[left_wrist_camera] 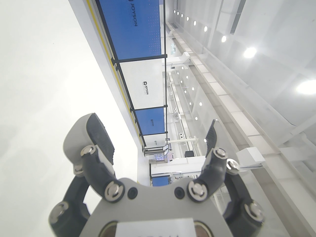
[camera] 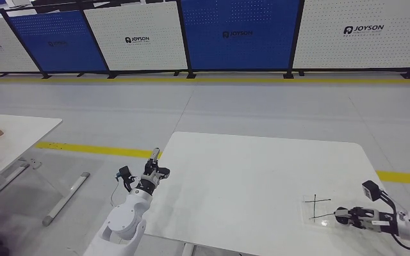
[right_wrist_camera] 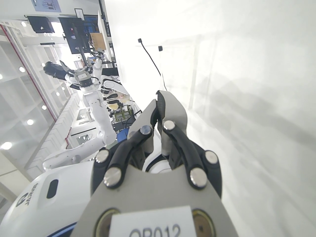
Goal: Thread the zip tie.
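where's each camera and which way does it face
top view: above the arms, looking down at the table; both arms show, left gripper at its left edge, right gripper shut on the zip tie.
left wrist view: on that wrist, facing along the table toward the panel fence; its open fingers show.
right wrist view: on that wrist, facing across the table; its shut fingers and the far left arm show.
shared: top and right wrist views show the zip tie.
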Motion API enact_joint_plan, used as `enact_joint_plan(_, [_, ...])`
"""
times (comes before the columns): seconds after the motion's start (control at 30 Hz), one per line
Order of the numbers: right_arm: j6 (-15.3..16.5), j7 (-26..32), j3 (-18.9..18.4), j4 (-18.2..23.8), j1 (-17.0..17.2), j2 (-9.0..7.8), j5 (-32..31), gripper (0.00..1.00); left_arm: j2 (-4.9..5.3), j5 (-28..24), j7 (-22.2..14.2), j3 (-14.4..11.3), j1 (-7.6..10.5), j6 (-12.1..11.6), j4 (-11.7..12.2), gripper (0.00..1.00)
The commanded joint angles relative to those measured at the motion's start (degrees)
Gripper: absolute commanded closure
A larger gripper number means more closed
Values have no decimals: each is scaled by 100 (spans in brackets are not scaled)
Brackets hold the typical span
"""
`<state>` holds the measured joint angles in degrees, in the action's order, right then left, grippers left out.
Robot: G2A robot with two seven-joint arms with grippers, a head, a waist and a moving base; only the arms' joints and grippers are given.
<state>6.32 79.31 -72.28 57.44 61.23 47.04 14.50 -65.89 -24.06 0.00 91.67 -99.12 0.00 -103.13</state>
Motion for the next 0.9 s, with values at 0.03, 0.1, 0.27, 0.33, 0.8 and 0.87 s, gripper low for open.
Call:
enact_joint_plan(0.03, [112,33,-45,-10,36,-11,161,100,0,0,0,0,0,0,0,0])
enact_joint_plan(0.1, [222,33,-89,26,97,-31,332,100,0,0,0,0,0,0,0,0])
enact_joint_plan(0.27, [455,33,-270,165,303,-117,785,100,0,0,0,0,0,0,0,0])
enact_joint_plan(0.33, [622,33,-411,246,426,-161,1074,100,0,0,0,0,0,0,0,0])
enact_joint_plan(0.8, [1019,33,-570,613,850,-226,2166,100,0,0,0,0,0,0,0,0])
enact_joint_plan(0.87, [1019,33,-570,613,850,-226,2166,100,0,0,0,0,0,0,0,0])
